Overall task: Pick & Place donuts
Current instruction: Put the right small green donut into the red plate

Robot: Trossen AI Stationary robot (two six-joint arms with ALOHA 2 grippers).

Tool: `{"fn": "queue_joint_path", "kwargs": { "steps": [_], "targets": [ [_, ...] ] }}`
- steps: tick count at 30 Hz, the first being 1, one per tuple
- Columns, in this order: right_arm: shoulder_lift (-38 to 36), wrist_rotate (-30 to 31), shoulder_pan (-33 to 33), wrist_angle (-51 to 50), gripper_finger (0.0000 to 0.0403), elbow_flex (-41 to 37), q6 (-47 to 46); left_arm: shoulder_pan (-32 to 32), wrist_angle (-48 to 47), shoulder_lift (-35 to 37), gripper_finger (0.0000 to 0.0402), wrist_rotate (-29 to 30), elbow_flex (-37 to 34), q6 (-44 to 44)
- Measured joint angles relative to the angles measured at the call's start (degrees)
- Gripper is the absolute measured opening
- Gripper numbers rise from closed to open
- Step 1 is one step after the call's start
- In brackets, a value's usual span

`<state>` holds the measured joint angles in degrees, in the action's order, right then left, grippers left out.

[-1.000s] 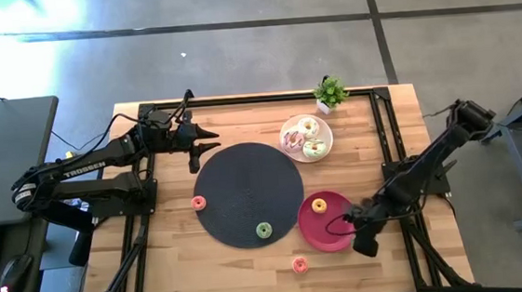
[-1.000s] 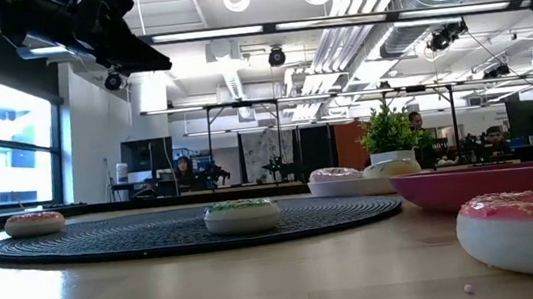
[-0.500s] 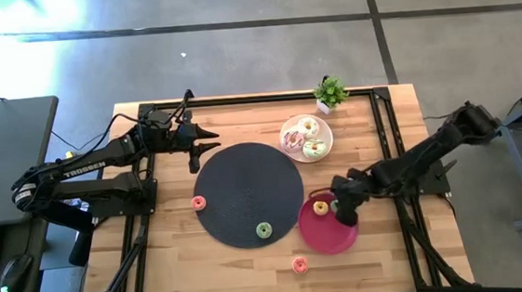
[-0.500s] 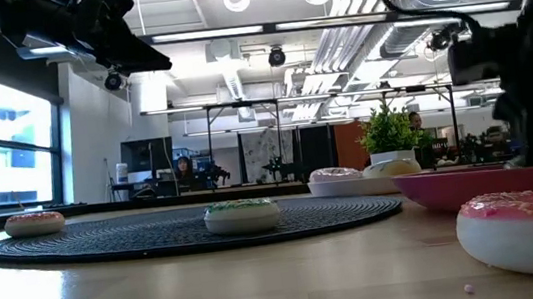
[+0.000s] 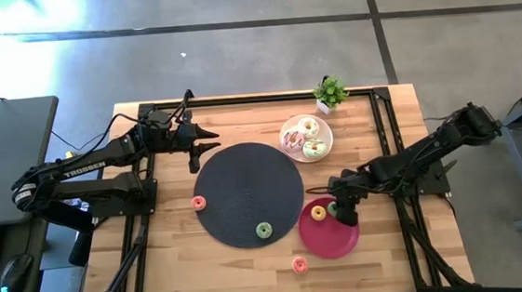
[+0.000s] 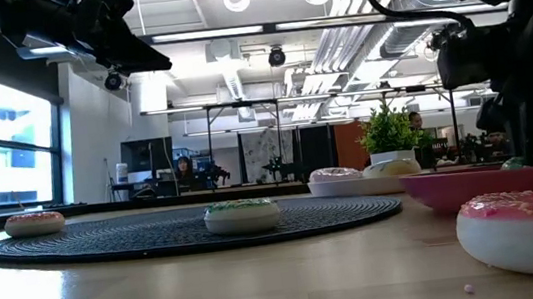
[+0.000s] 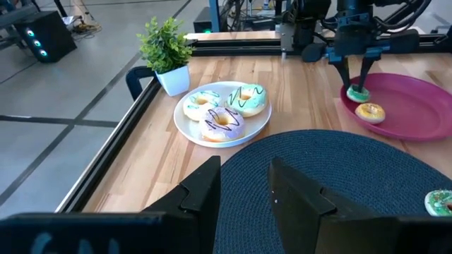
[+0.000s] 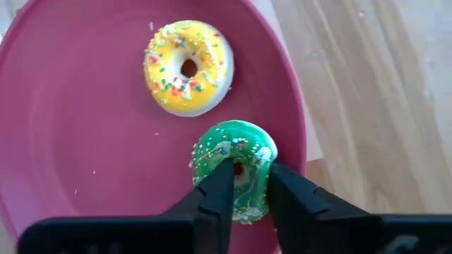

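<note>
My right gripper (image 5: 343, 214) hangs over the far right rim of the red plate (image 5: 329, 243), opening around a tiny green sprinkled donut (image 8: 236, 159). A yellow donut (image 5: 318, 212) lies flat on the plate beside it. Another green donut (image 5: 264, 230) rests on the black mat (image 5: 245, 180). Two pink donuts lie apart, one on the mat's left edge and one on the wood near the front edge. Three larger donuts sit on the white plate (image 5: 289, 125). My left gripper (image 5: 210, 140) waits open above the mat's far left edge. My right gripper is opening to let go of the tiny green donut between its two fingers (image 8: 215, 194), which come from above and point down. They are at the ring's side (image 8: 256, 176) nearest the camera. The donut is tilted, at or just above the red plate's rim (image 7: 357, 93); whether it touches I cannot tell.
A small potted plant (image 5: 330, 92) stands at the far edge beside the white plate. A black frame rail (image 5: 385, 127) runs along the table's right side under my right arm. Bare wood lies left of the mat and along the near edge.
My right gripper has swung from beside the red plate's near right edge toward the far and left, ending over the plate's far right rim beside the yellow donut. Most of that travel came early, and it has barely shifted since.
</note>
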<state>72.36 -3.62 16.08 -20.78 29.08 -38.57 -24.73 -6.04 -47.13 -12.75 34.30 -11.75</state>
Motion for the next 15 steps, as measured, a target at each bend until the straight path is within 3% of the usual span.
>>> {"fn": "queue_joint_path", "kwargs": {
  "steps": [15],
  "targets": [
    [0.0, -4.7, 0.0, 1.9, 0.0198, 0.1, -1.4, 0.0, 0.0, 0.0, 0.0113, 0.0, 0.0, 0.0]
  ]
}}
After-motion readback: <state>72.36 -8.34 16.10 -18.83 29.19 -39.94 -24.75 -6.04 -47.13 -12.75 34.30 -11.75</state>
